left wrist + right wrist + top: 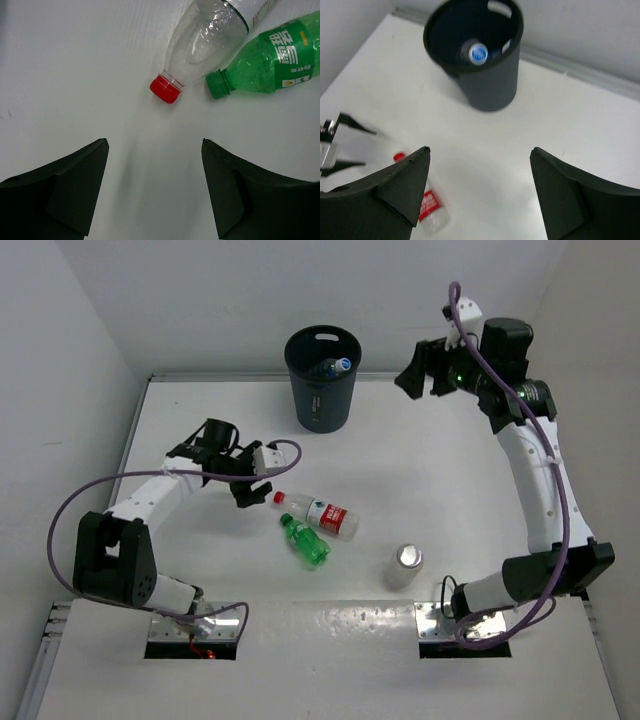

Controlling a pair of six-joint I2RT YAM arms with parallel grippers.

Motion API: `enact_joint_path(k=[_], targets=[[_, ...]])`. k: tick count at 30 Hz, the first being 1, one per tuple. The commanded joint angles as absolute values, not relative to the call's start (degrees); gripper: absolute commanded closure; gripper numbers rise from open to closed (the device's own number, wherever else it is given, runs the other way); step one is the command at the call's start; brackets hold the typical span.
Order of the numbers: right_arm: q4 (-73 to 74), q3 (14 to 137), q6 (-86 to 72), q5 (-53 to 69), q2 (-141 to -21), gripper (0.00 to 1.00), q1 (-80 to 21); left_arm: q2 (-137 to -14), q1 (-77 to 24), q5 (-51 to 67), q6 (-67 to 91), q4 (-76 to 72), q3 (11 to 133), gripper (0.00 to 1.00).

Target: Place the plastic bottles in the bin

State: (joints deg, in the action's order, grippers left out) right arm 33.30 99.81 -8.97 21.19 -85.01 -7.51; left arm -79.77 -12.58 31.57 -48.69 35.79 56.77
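The dark grey bin (pixel 322 380) stands at the back of the table, with a blue-capped clear bottle (pixel 338 366) inside; it also shows in the right wrist view (pixel 479 53). A clear bottle with a red cap and red-white label (pixel 322 514) lies mid-table beside a green bottle (pixel 306 541). A pale silvery-topped bottle (pixel 404 566) stands to the right. My left gripper (pixel 250 480) is open and empty, just left of the red cap (pixel 165 89) and green bottle (pixel 270 60). My right gripper (pixel 420 372) is open and empty, held high to the right of the bin.
White walls close in the table at the back and on both sides. A purple cable (pixel 80 500) loops off the left arm. The left gripper's fingers (pixel 340 145) show at the left edge of the right wrist view.
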Motion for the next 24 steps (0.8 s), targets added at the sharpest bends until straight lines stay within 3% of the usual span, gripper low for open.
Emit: enact_joint_path(k=[1,13,17,18,24], targets=[[40.0,93.5,-6.2,25.8,-81.6,0.2,-7.1,-83.3,-13.5,36.5,-59.5,32.0,57.8,0.19],[50.4,86.8,-1.9,23.8,-75.8,0.2,-3.1,-95.1,-20.0,36.3,-67.1,29.5,60.6,0.16],[51.6,85.9,-1.0,23.6,-74.4,0.2,-3.1,-97.6,-20.7,35.7,-67.1,29.0,61.2,0.27],[51.9,85.9,-0.9,23.7,-74.6,0.2,-2.9,-98.2,-21.2,35.7,-67.1,29.0,61.2,0.34],[52.3,86.0,-0.7,23.4,-74.6,0.2,-2.9,-99.3,-21.2,32.8,-68.1,29.0,61.2,0.54]])
